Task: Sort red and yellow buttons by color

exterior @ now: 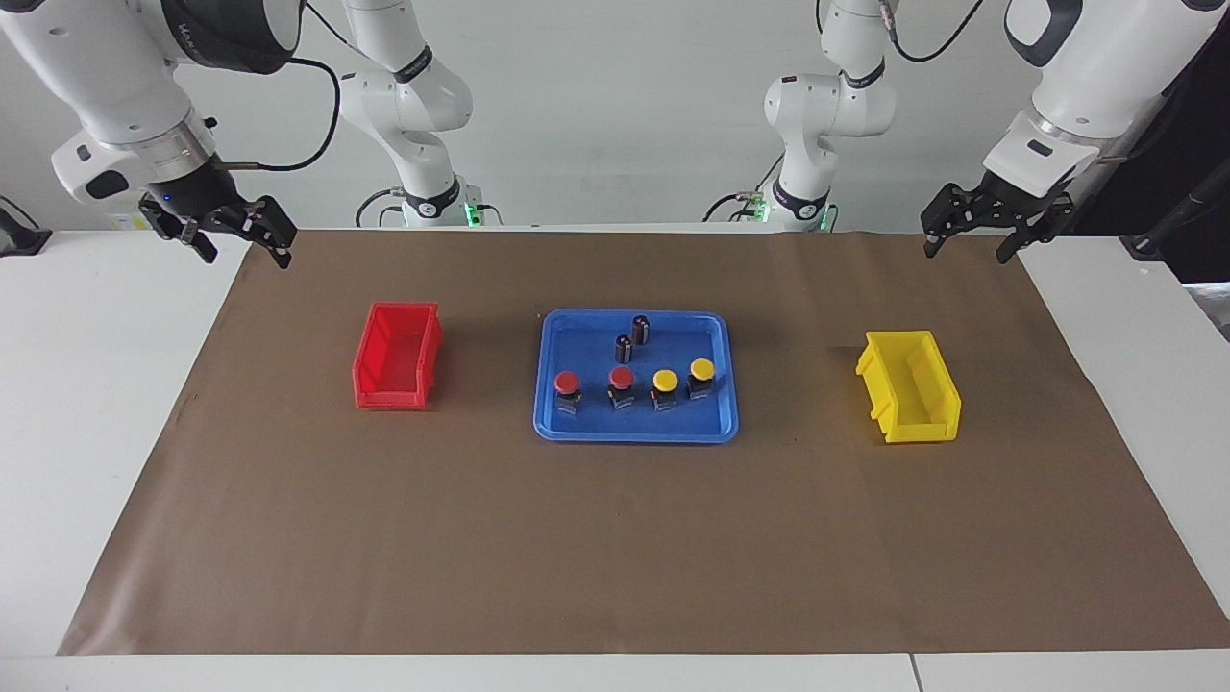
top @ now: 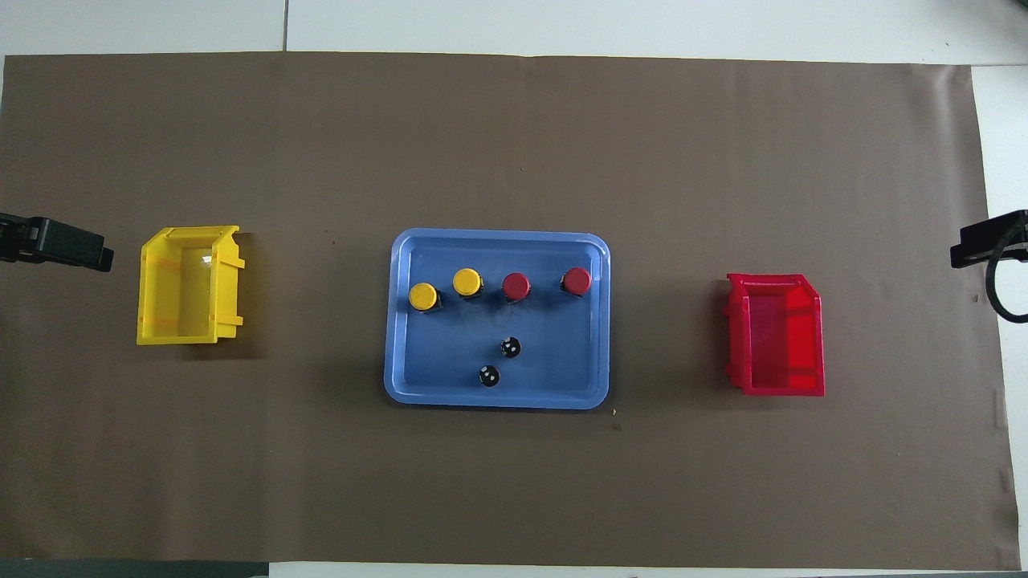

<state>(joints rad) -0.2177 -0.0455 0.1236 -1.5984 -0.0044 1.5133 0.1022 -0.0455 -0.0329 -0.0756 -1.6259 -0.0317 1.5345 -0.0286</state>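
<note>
Two red buttons (exterior: 568, 383) (exterior: 622, 378) and two yellow buttons (exterior: 665, 381) (exterior: 702, 369) stand in a row in the blue tray (exterior: 636, 430), also seen from above: red buttons (top: 577, 280) (top: 516, 286), yellow buttons (top: 467, 282) (top: 423, 296). My right gripper (exterior: 240, 248) hangs open over the mat's corner at the right arm's end, nearer the robots than the red bin (exterior: 398, 356). My left gripper (exterior: 966, 246) hangs open over the mat's corner at the left arm's end, near the yellow bin (exterior: 910, 386). Both grippers hold nothing.
Two dark capless cylinders (exterior: 641, 330) (exterior: 624, 347) stand in the tray, nearer the robots than the buttons. The red bin (top: 776, 334) and yellow bin (top: 189, 285) sit on the brown mat (exterior: 615, 538), one on each side of the tray (top: 418, 385).
</note>
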